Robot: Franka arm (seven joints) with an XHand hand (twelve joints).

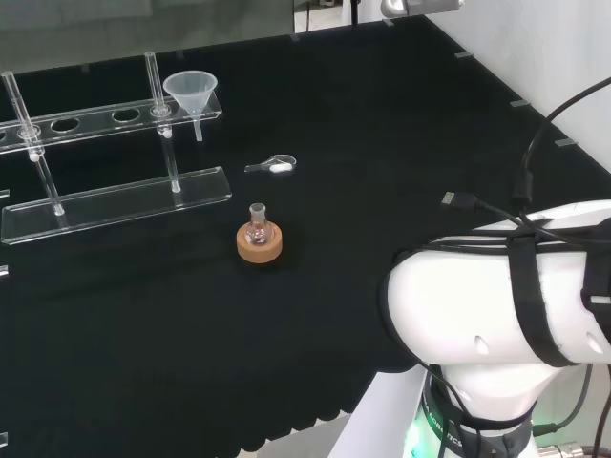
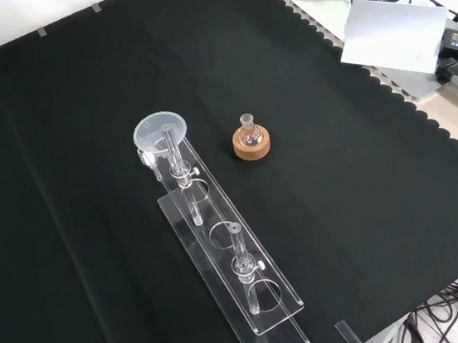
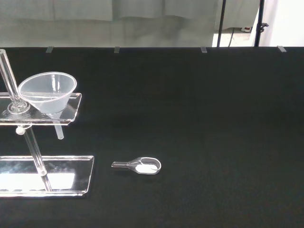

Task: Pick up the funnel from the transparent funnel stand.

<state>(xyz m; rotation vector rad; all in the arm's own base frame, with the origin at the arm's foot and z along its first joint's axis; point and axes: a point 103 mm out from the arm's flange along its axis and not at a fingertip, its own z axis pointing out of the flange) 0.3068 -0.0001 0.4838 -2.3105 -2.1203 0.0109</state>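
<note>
A clear plastic funnel (image 1: 191, 93) sits upright in the end hole of the transparent funnel stand (image 1: 115, 202), at the far left of the head view. Its stem hangs down through the upper shelf. In the front view the funnel (image 2: 160, 134) is at the far end of the stand (image 2: 279, 337), which runs toward the camera. The wrist view looks at the funnel (image 3: 47, 91) and the stand's base (image 3: 47, 175) from some way off. Two upright rods carry the stand's shelf, and its other holes hold nothing.
A small round flask on a cork ring (image 1: 259, 240) stands just in front of the stand, to the funnel's right in the front view (image 2: 250, 142). A small clear scoop with white powder (image 1: 275, 165) lies on the cloth near the funnel (image 3: 142, 166). The arm's white link (image 1: 496, 315) is at the right.
</note>
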